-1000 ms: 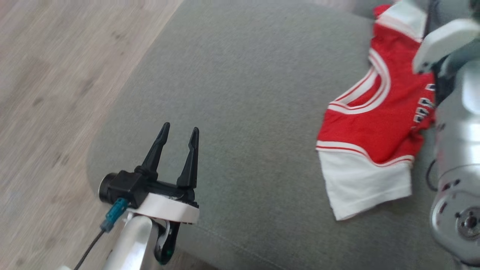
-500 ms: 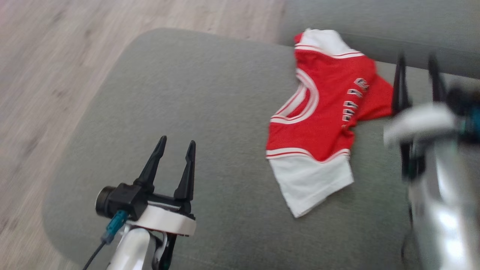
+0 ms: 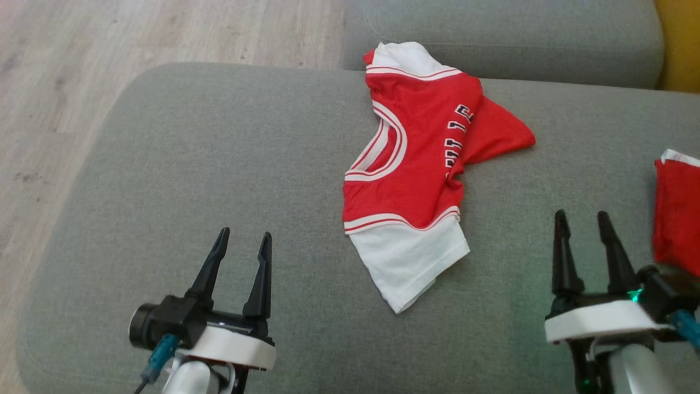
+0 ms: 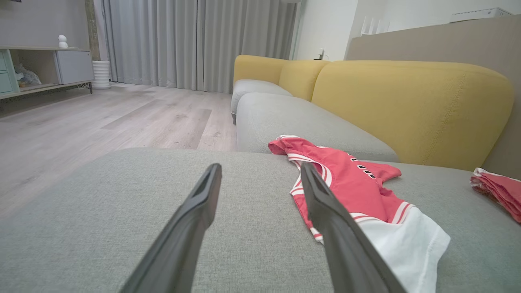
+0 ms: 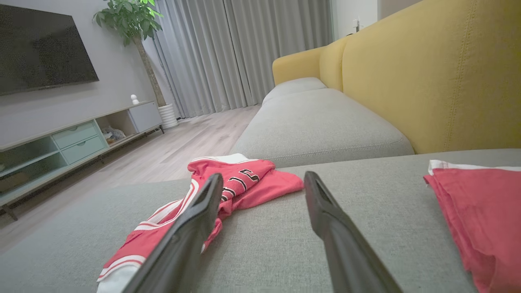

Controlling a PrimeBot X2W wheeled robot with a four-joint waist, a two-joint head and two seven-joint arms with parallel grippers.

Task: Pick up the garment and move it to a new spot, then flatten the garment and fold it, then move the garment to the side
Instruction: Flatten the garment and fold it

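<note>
The garment (image 3: pixel 421 164) is a red jersey with white sleeves and trim, lying crumpled in the middle of the grey sofa seat (image 3: pixel 219 164). It appears in the left wrist view (image 4: pixel 350 187) right of the fingers and in the right wrist view (image 5: pixel 228 183) behind the left finger. My left gripper (image 3: pixel 243 241) hovers open over the seat, left of and nearer than the garment. My right gripper (image 3: pixel 582 219) stands open to the garment's right, nothing between its fingers. Neither touches the cloth.
A second red cloth (image 3: pixel 678 213) lies folded at the seat's right edge, close beside my right gripper; it is also in the right wrist view (image 5: pixel 480 211). A yellow backrest (image 5: pixel 427 81) runs behind. Another grey cushion (image 3: pixel 492 33) lies beyond, wooden floor (image 3: pixel 82 71) to the left.
The head camera has swung right, bringing the garment to mid-picture and the right gripper fully into view. The garment lies as before. Both grippers stay open.
</note>
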